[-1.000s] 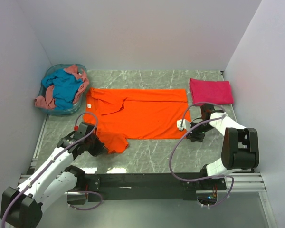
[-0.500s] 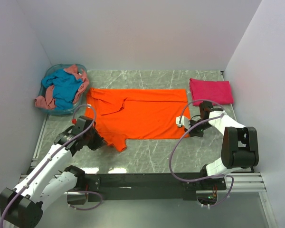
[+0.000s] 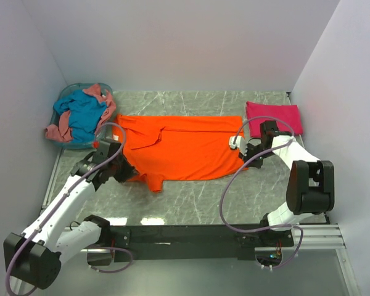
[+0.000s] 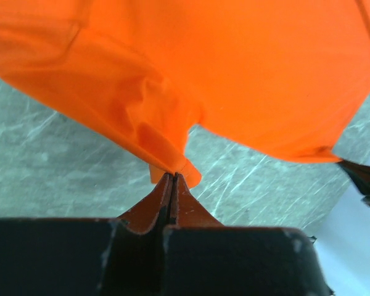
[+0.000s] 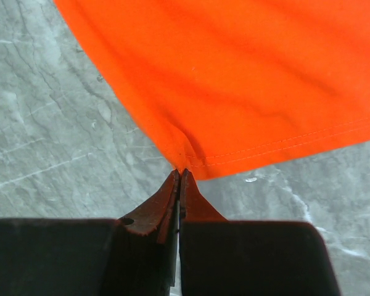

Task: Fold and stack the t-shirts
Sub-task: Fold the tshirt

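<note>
The grey marble-patterned table (image 3: 197, 197) carries a bright orange short-sleeved cloth t-shirt (image 3: 185, 148), spread flat across its middle. The shirt's long axis runs left to right, collar end to the left and hem to the right. That axis lies square across the two arms, so each arm has one end of the shirt's near edge on its own side.

At the far left sits a pale blue round basket (image 3: 66, 94) holding a crumpled teal-blue t-shirt (image 3: 85, 114) and a salmon-pink t-shirt (image 3: 57, 131). At the far right lies a folded magenta-pink t-shirt (image 3: 273, 118).

The left gripper (image 3: 131, 177) has its jaws pressed together on the bunched near-left sleeve, a nub of orange cloth pinched at the tips. The right gripper (image 3: 244, 159) is clamped likewise on the near-right hem corner. From both claws the body of the shirt lies away toward the far wall, so I would expect the fold to carry this near edge over that way, both ends together.
</note>
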Controlling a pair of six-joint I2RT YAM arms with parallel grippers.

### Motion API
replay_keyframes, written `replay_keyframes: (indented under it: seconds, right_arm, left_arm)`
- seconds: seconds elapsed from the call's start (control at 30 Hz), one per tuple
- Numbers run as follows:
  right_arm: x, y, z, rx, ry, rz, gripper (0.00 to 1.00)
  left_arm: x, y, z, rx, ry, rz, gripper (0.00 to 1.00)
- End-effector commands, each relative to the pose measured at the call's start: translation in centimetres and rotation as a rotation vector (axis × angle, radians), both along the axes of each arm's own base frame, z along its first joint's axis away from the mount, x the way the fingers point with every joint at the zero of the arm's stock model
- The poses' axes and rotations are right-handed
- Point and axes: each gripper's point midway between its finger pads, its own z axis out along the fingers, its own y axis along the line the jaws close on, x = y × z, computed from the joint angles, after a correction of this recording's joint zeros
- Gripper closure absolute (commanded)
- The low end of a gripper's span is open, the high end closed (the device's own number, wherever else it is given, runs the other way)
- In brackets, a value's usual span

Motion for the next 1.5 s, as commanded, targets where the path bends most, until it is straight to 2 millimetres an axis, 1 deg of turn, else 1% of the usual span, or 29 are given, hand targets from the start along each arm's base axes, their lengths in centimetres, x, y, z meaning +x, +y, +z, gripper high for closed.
replay_keyframes:
  seconds: [0.0, 0.1, 0.17, 0.27, 0.4, 0.43, 0.5, 0.57, 0.6, 0.63, 0.8, 0.83, 0.9, 0.97, 1.13, 1.47]
  right_arm:
    - [1.6, 0.4, 0.9, 0.028, -0.017, -0.049, 1.00]
    - [2.0, 0.3, 1.0, 0.034, -0.018, -0.071, 1.00]
    - [2.4, 0.3, 1.3, 0.039, -0.025, -0.085, 1.00]
    - [2.7, 0.1, 1.6, 0.047, -0.031, -0.103, 1.00]
    - [3.1, -0.1, 1.4, 0.041, -0.027, -0.126, 1.00]
    - [3.2, -0.3, 1.4, 0.036, -0.026, -0.137, 1.00]
    - [3.3, -0.3, 1.2, 0.032, -0.019, -0.147, 1.00]
    - [3.6, -0.5, 1.0, 0.025, -0.020, -0.162, 1.00]
    - [3.6, -0.6, 0.9, 0.022, -0.014, -0.168, 1.00]
    - [3.7, -0.7, 1.0, 0.022, -0.017, -0.176, 1.00]
    - [4.2, -0.9, 0.9, 0.026, -0.009, -0.202, 1.00]
    - [4.3, -1.0, 1.0, 0.027, -0.012, -0.208, 1.00]
    - [4.5, -1.0, 1.2, 0.034, -0.016, -0.211, 1.00]
    - [4.7, -1.0, 1.3, 0.042, -0.017, -0.219, 1.00]
    - [5.6, -1.0, 1.6, 0.056, -0.026, -0.246, 1.00]
    - [7.0, -1.1, 1.6, 0.065, -0.013, -0.291, 1.00]
  left_arm:
    - [2.7, -0.3, 3.2, -0.020, -0.112, -0.021, 1.00]
    - [3.7, 0.2, 4.0, -0.018, -0.135, -0.012, 1.00]
    - [4.1, 0.5, 4.1, -0.013, -0.138, -0.013, 1.00]
    - [5.1, 1.0, 4.9, -0.018, -0.160, -0.004, 1.00]
    - [6.2, 0.8, 5.7, -0.023, -0.178, -0.018, 1.00]
    - [6.5, 0.7, 5.6, -0.022, -0.175, -0.026, 1.00]
    - [7.0, 0.6, 6.1, -0.027, -0.187, -0.034, 1.00]
    - [7.5, 0.6, 6.1, -0.026, -0.188, -0.036, 1.00]
    - [7.9, 0.6, 6.7, -0.027, -0.203, -0.037, 1.00]
    - [8.2, 0.6, 6.7, -0.025, -0.203, -0.039, 1.00]
    - [9.8, 1.0, 8.1, -0.022, -0.238, -0.031, 1.00]
    - [10.1, 1.0, 7.9, -0.018, -0.232, -0.035, 1.00]
    - [10.7, 1.2, 8.4, -0.020, -0.244, -0.032, 1.00]
    - [11.3, 1.3, 8.5, -0.020, -0.248, -0.029, 1.00]
    - [12.5, 1.5, 8.2, -0.025, -0.237, -0.025, 1.00]
    - [14.6, 1.4, 8.6, -0.016, -0.245, -0.045, 1.00]
